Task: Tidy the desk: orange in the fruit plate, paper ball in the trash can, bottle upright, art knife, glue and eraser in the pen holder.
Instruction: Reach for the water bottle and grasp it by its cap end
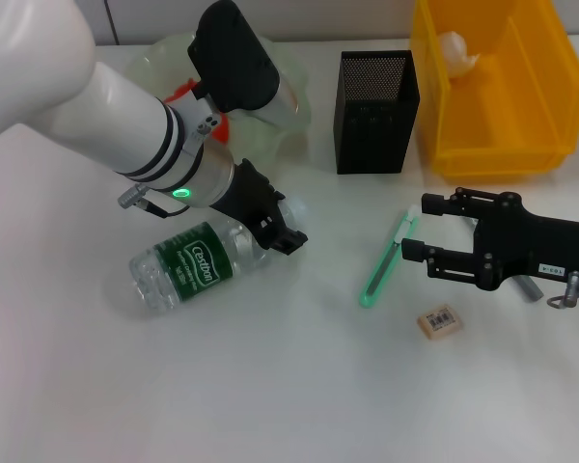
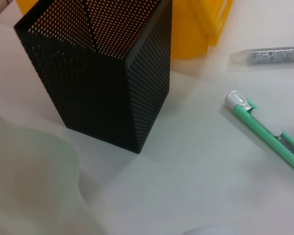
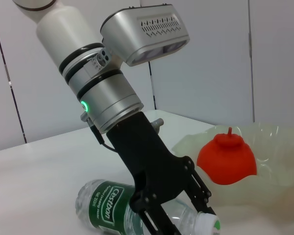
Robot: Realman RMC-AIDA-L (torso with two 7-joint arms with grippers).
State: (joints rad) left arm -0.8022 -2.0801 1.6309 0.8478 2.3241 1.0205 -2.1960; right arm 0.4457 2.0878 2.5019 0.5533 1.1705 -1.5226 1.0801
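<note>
Left end effector [image 1: 282,230] was down over the neck of the water bottle [image 1: 193,263], its fingers straddling the cap end; whether they had actually clamped on it I could not tell. That bottle lay on its side toward the left of the tabletop [image 1: 270,386], green label up. Right end effector [image 1: 417,230] hovered near the right edge, fingers spread and holding nothing, just beside the green art knife [image 1: 386,260], which lay flat on the tabletop. An eraser [image 1: 438,321] sat loose nearer the front edge, and the glue stick [image 2: 269,55] lay beyond the knife. So the black mesh pen holder [image 1: 374,111] toward the back had received none of the three. By my reckoning the orange [image 3: 227,159] was done, already in the fruit plate [image 1: 294,92] at the back left, and the paper ball [image 1: 455,48] sat in the yellow trash can [image 1: 497,96] at the back right.
</note>
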